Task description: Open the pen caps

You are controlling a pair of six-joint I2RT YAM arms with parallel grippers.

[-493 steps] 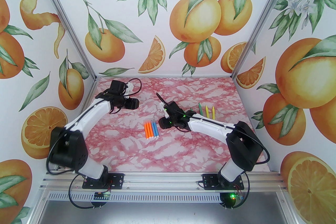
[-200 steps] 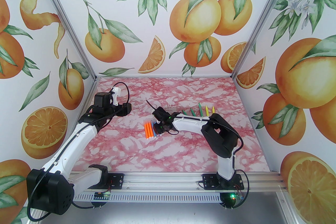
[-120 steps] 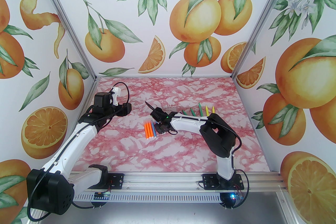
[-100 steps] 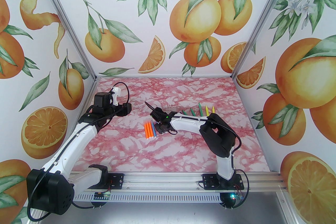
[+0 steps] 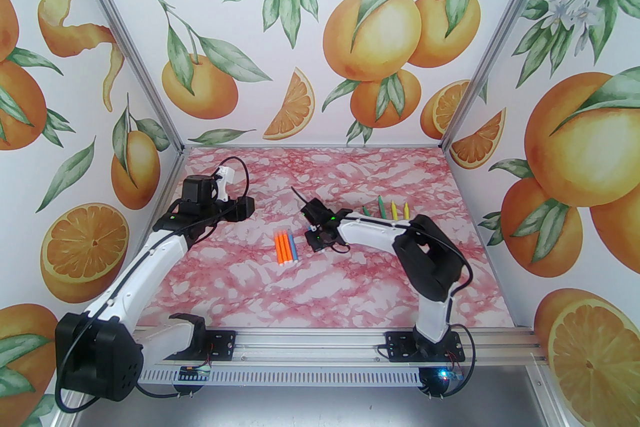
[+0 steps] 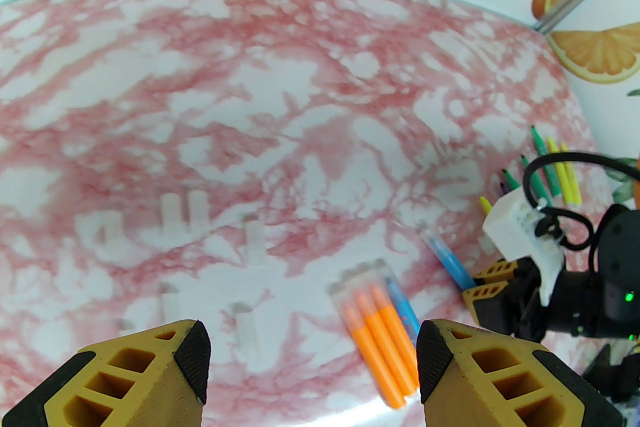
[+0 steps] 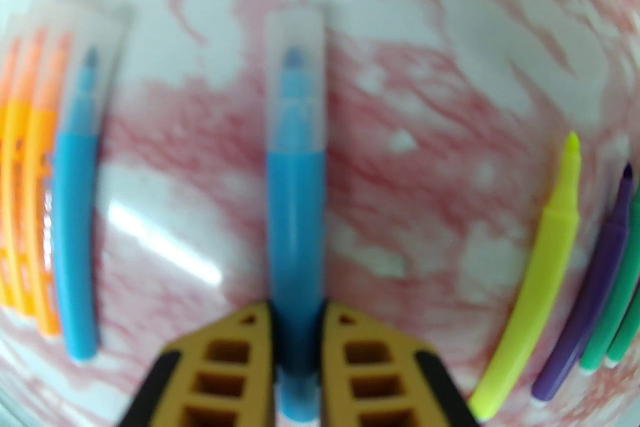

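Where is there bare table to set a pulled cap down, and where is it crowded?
Bare: the near strip of table between arm bases and the capped pen row; far strip by the back wall. Crowded: loose clear caps left of that row, right fingers gripping the blue pen, uncapped pens farther right.

Pink marbled table [image 5: 350, 285] here, and near its middle three orange pens [image 5: 282, 249] lie side by side, a blue pen [image 5: 293, 247] tight against them, tips under clear caps [image 7: 90, 59]. Far right, green pens [image 5: 382, 207] and yellow pens [image 5: 394, 210] lie bare-tipped. Loose caps [image 6: 198, 212] sit scattered apart from the pens
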